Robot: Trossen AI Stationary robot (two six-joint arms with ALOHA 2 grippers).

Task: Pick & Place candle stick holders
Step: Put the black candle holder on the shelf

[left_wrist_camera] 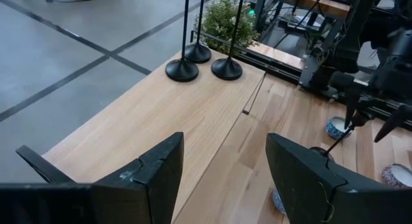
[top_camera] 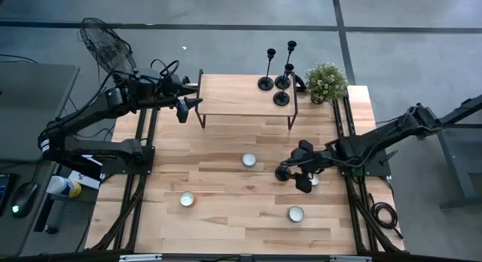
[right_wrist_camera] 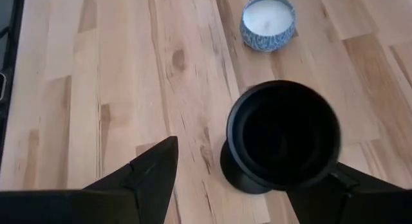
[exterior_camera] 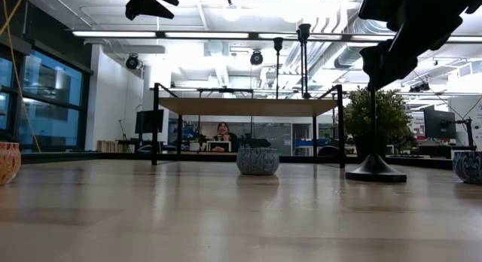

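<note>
Four holders: three on the shelf, one under the right claw

Reading the table from above as a dial, with the near edge at 6, two tealight candles sit closest: one at 5 o'clock (top_camera: 296, 214) and one at 7 o'clock (top_camera: 187, 199). A third tealight (top_camera: 249, 160) rests about at the dial's centre.

At 3 o'clock the right gripper (top_camera: 297, 174) hangs over the fourth candle stick holder (exterior_camera: 374, 169), which stands upright on its disc base on the bare wooden table (top_camera: 226, 232). The right wrist view looks straight down into the holder's top cup, which sits between the two fingers. The claw is released: a clear gap shows between the cup and one finger, and whether the other finger touches it cannot be told. Another tealight (top_camera: 313, 181) lies just beside this gripper, partly hidden by it.

Farther off, at 12 o'clock, stands a raised wooden shelf (top_camera: 233, 96). The left gripper (top_camera: 190, 105) hovers at 11 o'clock over the shelf's left end, its fingers spread and nothing between them. The other three candle stick holders (top_camera: 282, 99) stand upright and close together on the shelf's right end, at 1 o'clock. A small potted plant (top_camera: 326, 81) sits just beside that end.
</note>
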